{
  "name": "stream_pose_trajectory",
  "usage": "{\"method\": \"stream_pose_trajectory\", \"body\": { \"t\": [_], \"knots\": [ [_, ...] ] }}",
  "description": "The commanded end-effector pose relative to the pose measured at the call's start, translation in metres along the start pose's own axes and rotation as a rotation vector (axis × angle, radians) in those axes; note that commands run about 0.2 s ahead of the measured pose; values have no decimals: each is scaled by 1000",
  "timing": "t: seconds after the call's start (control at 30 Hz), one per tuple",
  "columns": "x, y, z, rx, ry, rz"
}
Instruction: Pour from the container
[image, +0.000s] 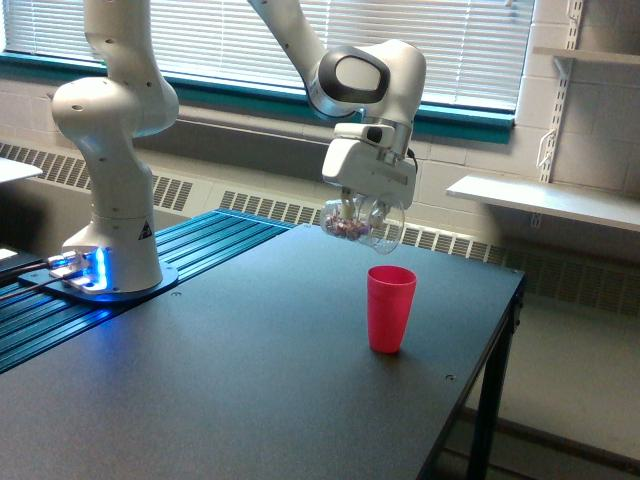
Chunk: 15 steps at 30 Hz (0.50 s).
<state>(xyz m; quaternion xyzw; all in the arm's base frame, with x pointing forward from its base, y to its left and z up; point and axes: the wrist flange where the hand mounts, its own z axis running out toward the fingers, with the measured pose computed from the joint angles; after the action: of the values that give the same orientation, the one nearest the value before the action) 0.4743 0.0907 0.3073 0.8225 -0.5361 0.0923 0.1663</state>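
The dark table (250, 380) is lying mostly bare, giving open passage across its front and middle. One obstacle is standing on it: the pink cup (390, 309), upright toward the exterior view's right, with free surface all round it. The gripper (362, 208) is hanging above and slightly to the exterior view's left of that cup, gripping the clear container (362, 224) tilted on its side, with an air gap showing between container and cup rim. The arm's white base (108, 200) is standing beside the table at the exterior view's left
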Motion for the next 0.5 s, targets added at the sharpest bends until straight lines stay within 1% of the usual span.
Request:
{"method": "stream_pose_trajectory", "body": {
  "t": [0.03,0.23,0.4,0.5],
  "knots": [
    [8,-2,0,-44,-13,-30],
    [17,-6,1,-65,-28,-21],
    [19,-10,-1,-82,-37,-36],
    [19,-11,-2,-98,-61,-40]
  ]
}}
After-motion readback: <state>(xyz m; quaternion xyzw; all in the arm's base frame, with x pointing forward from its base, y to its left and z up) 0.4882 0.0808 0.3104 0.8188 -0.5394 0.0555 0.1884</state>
